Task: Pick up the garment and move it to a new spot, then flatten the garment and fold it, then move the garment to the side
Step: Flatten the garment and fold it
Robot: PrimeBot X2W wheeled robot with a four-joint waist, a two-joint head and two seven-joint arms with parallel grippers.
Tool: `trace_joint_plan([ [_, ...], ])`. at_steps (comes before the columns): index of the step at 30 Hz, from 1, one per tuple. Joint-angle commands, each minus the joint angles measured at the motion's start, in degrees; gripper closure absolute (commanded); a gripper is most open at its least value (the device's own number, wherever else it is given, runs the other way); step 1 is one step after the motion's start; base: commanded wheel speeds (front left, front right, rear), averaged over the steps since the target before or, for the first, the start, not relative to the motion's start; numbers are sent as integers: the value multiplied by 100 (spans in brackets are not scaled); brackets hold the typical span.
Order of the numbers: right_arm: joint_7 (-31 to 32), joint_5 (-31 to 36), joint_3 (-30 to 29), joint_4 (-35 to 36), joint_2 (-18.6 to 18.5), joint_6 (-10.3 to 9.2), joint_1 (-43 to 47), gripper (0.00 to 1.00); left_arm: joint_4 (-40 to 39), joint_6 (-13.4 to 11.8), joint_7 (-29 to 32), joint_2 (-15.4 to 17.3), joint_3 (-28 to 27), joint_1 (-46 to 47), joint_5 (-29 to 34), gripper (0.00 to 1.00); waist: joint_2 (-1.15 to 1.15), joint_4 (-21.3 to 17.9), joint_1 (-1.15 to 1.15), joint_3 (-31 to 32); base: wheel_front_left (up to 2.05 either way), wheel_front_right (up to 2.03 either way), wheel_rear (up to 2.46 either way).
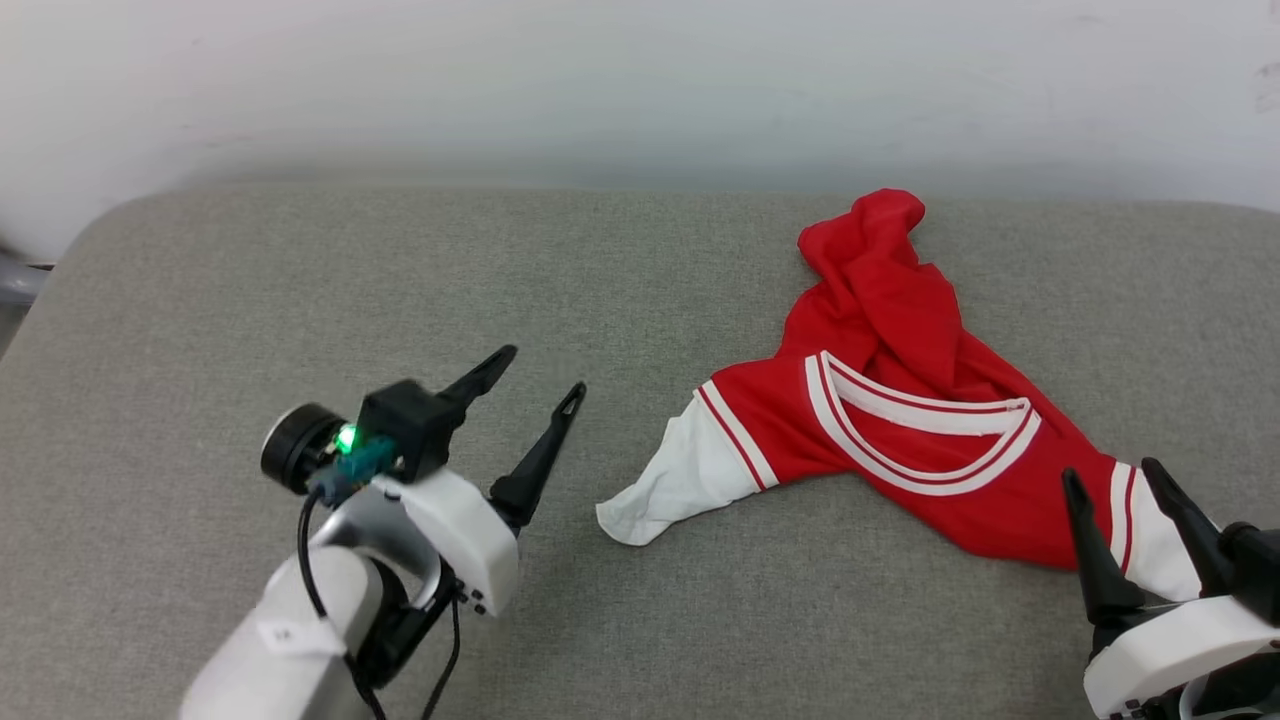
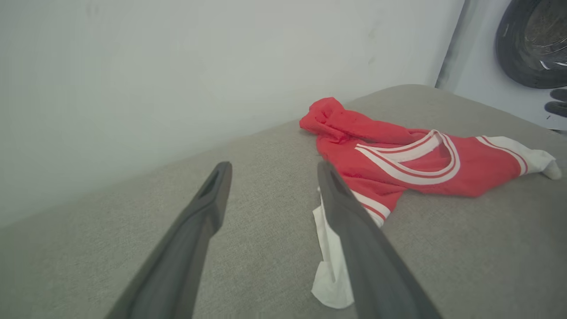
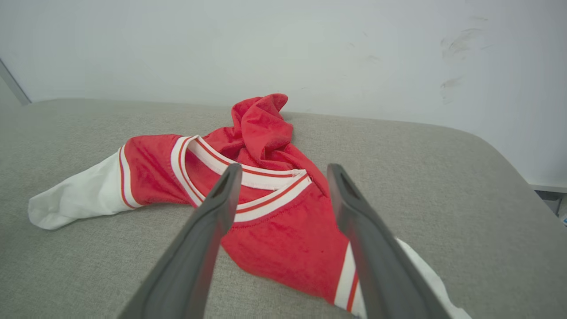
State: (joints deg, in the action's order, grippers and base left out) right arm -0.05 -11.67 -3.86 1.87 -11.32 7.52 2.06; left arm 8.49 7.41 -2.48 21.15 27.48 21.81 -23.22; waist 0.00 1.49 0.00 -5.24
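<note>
The garment (image 1: 900, 420), a red jersey with white sleeves and a striped collar, lies crumpled on the right half of the grey cushion; its body is bunched up toward the wall. The left wrist view shows the garment (image 2: 398, 155) and the right wrist view shows the garment (image 3: 248, 177). My left gripper (image 1: 540, 370) hovers open over bare cushion, left of the white sleeve end; my left gripper (image 2: 272, 170) holds nothing. My right gripper (image 1: 1110, 475) stands open just over the garment's near right sleeve; my right gripper (image 3: 283, 170) has nothing pinched between its fingers.
The grey cushion (image 1: 300, 280) runs up to a pale wall (image 1: 640, 90) at the back, with rounded corners at far left and far right. A dark round object (image 2: 531, 44) stands beyond the cushion's right end.
</note>
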Motion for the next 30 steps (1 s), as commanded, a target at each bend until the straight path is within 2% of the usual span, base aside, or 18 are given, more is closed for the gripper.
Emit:
trace_joint_plan([
  [1,-23,21,21,17,38,-6,10,0,-64,0,161,104,149,167,-196,0,0,-28,0,-21,0,0,0],
  [7,-41,69,90,-54,99,-6,-137,0,-254,1,1609,822,1239,997,-1643,0,0,-170,0,-118,0,0,0],
  [11,-64,74,145,-112,120,-6,-262,0,-262,3,2364,1024,1904,1428,-2246,0,0,-268,0,-216,0,0,0],
  [15,-108,116,189,-174,123,-6,-407,0,-92,2,2885,1091,2465,1746,-2568,0,0,-381,0,-349,0,0,0],
  [23,-239,114,331,-362,142,-6,-742,0,648,2,3176,1070,3187,2167,-2761,0,0,-668,0,-671,0,0,0],
  [30,-384,117,361,-547,180,-6,-928,0,1459,3,3039,1042,3525,2398,-2865,0,0,-792,0,-939,0,0,0],
])
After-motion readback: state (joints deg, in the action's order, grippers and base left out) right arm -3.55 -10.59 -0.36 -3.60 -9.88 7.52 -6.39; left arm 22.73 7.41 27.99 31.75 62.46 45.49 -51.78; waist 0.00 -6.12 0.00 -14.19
